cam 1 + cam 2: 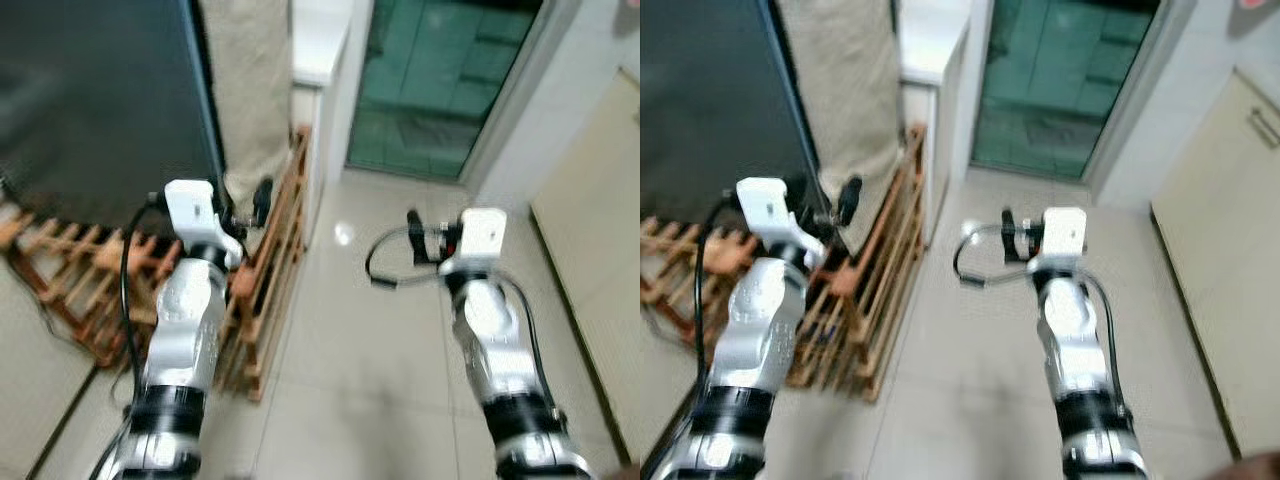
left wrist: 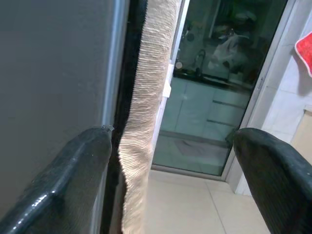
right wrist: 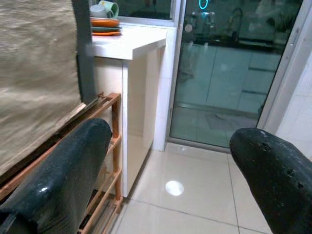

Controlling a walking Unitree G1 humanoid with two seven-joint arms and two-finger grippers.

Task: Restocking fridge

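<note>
Both arms are raised in front of the robot, and each gripper is spread wide and holds nothing. The left gripper (image 1: pixel 245 205) sits just beside the edge of the dark fridge (image 1: pixel 100 100), with a beige woven cloth (image 2: pixel 144 122) hanging just beyond its fingertips. The right gripper (image 1: pixel 428 238) hovers over bare floor, well apart from everything. A likely risk is that the left fingers (image 2: pixel 63 180) snag the cloth or strike the wooden rack (image 1: pixel 265 270) standing below and beside them, because that arm is crowded close to both. The head views are blurred, which suggests the robot is moving, so a misjudged reach could also bump the fridge edge. No food or drink to stock can be seen, so the task seems to be at an early stage. The floor (image 1: pixel 380 370) is pale glossy tile that reflects a ceiling light ahead of the right gripper. Beyond the rack stands a white counter (image 3: pixel 129 46) bearing orange plates (image 3: pixel 105 24). Farthest off, a glass door (image 1: pixel 440 80) shows a dim kitchen behind it, and pale cabinets run along the wall to the right.
</note>
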